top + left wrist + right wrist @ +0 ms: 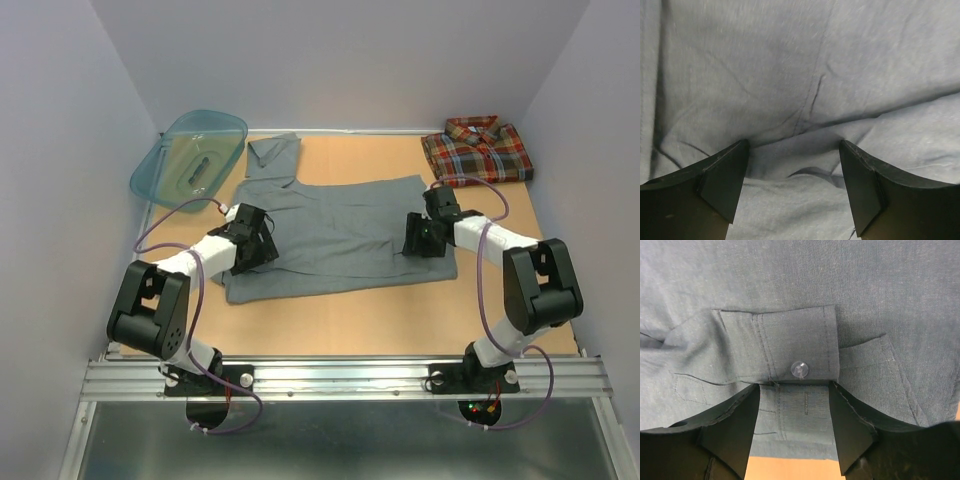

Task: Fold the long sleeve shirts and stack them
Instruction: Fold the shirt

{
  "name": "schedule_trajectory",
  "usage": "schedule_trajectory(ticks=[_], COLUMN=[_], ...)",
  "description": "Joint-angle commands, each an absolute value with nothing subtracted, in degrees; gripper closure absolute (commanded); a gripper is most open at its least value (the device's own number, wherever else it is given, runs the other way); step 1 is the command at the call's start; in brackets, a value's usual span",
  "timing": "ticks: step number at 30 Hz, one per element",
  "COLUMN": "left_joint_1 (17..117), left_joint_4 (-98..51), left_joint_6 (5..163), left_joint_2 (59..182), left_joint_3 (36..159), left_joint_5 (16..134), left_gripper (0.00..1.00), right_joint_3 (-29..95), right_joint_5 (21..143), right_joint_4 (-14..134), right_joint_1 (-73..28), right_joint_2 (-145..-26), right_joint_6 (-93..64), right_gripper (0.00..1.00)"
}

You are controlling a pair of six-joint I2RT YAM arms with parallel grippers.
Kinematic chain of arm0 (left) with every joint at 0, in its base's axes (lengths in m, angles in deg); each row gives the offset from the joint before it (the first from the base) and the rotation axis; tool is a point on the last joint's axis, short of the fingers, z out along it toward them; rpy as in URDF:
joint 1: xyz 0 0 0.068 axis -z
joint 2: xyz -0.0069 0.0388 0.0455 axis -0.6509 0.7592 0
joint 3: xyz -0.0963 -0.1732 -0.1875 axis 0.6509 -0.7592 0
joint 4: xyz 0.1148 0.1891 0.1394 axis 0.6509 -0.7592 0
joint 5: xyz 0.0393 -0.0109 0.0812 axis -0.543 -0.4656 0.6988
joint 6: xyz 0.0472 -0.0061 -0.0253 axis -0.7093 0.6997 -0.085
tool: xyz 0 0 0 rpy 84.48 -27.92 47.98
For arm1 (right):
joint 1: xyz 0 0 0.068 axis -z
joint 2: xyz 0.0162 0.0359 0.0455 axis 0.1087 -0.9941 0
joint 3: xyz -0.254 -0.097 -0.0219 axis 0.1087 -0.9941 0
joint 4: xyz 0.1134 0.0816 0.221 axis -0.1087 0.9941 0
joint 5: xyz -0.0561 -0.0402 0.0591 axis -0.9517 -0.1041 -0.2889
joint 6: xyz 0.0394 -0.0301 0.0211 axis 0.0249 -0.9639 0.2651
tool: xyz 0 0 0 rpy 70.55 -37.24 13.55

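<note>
The grey shirt [340,215] lies spread across the middle of the table, one sleeve towards the back left. My left gripper [262,240] is open and low over the shirt's left part. In the left wrist view it [794,145] straddles a soft fold of grey cloth [790,60]. My right gripper [420,238] is open at the shirt's right edge. In the right wrist view it [795,387] sits just short of a buttoned cuff [785,342] lying on the shirt body. The plaid shirt [477,150] lies folded at the back right corner.
A teal plastic basin [190,158] leans at the back left corner beside the wall. The tan table [380,320] shows in front of the shirt, and in the right wrist view [790,467] under the shirt's edge. Grey walls close in both sides and the back.
</note>
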State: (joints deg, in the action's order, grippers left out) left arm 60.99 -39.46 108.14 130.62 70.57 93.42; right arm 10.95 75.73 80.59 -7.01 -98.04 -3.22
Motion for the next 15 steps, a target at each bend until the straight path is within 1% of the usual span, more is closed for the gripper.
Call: schedule_trajectory(ticks=[1, 5, 8, 11, 15], left_joint_1=[59.8, 56.4, 55.5, 55.0, 54.9], left_joint_4=[-42.2, -42.7, -46.1, -50.5, -53.1], left_joint_6=[109.6, 110.1, 110.0, 109.4, 107.1], left_joint_2=[129.8, 126.5, 122.1, 116.7, 111.7], left_joint_3=[67.1, 62.2, 61.4, 63.2, 66.2], left_joint_5=[89.6, 81.5, 80.7, 80.5, 81.5], left_gripper=[0.16, 0.16, 0.16, 0.16, 0.16], right_joint_3=[7.8, 3.4, 1.5, 2.1, 8.1], right_joint_5=[75.4, 76.2, 75.0, 74.1, 72.6], right_joint_4=[93.9, 98.7, 102.0, 105.4, 107.7], right_joint_1=[-7.6, -7.6, -7.6, -7.6, -7.6], right_joint_2=[-95.8, -91.9, -87.0, -84.5, -82.0], right_joint_6=[0.4, 4.6, 6.9, 7.7, 6.0], right_gripper=[0.37, 0.37, 0.36, 0.36, 0.35])
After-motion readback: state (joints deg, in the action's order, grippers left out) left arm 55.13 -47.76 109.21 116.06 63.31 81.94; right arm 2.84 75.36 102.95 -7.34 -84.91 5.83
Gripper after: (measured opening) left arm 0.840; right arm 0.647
